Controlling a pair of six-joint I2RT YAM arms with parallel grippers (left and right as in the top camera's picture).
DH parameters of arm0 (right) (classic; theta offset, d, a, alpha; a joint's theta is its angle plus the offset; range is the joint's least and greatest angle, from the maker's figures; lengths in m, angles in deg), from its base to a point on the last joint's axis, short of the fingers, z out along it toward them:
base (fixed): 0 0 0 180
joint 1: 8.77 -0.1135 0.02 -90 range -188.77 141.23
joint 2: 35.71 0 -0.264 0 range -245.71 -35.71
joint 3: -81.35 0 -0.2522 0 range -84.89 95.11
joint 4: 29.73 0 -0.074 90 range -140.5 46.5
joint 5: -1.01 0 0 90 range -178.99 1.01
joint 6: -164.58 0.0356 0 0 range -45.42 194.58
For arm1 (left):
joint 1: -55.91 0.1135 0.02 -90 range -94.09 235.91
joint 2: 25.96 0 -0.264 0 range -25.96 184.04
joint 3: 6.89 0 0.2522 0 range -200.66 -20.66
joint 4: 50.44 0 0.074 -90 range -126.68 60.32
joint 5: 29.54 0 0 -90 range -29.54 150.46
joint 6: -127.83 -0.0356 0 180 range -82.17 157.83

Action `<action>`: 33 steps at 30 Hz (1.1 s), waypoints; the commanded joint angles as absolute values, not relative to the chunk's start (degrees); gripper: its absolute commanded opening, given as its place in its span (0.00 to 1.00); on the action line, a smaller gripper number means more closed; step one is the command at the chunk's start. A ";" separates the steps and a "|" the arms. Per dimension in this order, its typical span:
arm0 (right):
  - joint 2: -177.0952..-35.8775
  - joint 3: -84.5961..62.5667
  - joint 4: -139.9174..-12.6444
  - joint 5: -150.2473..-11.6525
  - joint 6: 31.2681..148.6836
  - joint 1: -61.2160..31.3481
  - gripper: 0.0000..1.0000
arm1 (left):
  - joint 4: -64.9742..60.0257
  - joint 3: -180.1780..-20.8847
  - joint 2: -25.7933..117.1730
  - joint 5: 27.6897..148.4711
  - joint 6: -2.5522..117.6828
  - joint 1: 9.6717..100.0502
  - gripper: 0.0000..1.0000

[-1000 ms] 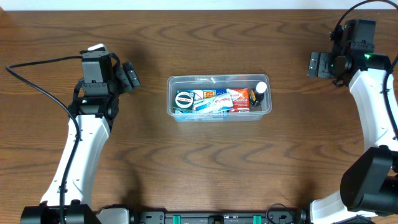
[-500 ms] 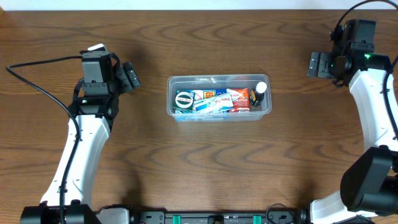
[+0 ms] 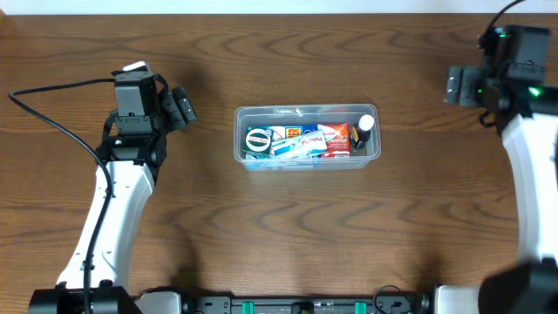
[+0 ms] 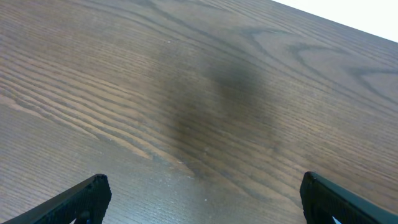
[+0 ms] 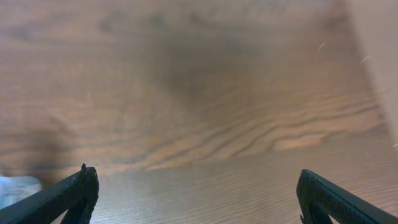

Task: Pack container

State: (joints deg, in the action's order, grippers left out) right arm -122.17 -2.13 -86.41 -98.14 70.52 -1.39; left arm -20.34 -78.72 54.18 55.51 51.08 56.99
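Rightward the right gripper (image 3: 452, 85) has slid, nearer the edge of the table (image 3: 279, 235), jaws spread wide and holding nothing; the left gripper (image 3: 185, 106) stays put, likewise wide open and empty; the container (image 3: 240, 138) sits mid-table between both arms, packets (image 3: 305, 139) lying inside it

Both arms had smooth white links and black joints. The left arm (image 3: 113, 209) bore a black wrist block (image 3: 135, 94) with a white tag (image 3: 133, 66) and a thin black cable (image 3: 61, 85). The right arm (image 3: 532, 174) showed small green lights (image 3: 532, 92). The left tool (image 3: 184, 106) and right tool (image 3: 453, 85) were dark, with blunt black fingertips (image 4: 84, 198).
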 commanded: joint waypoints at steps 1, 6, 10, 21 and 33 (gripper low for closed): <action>-114.32 -1.34 -86.61 -99.54 69.17 -3.19 0.99 | -20.23 -79.81 53.77 54.84 50.56 57.23 0.98; -103.63 -1.34 -86.13 -100.02 67.81 -6.27 0.99 | -20.23 -79.81 53.77 54.84 50.56 57.23 0.98; -95.31 -1.76 -86.19 -99.63 67.42 -8.67 0.99 | -20.23 -79.81 53.77 54.84 50.56 57.23 0.98; -69.52 -16.47 -86.17 -92.00 67.51 -14.42 0.99 | -20.23 -79.81 53.77 54.84 50.56 57.23 0.98; -48.64 -48.84 -73.10 -82.91 69.85 -14.42 0.99 | -20.23 -79.81 53.77 54.84 50.56 57.23 0.98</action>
State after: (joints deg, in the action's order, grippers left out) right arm -50.81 -43.33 -76.23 -85.90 68.62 -13.79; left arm -20.21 -78.72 54.18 55.51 51.08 56.99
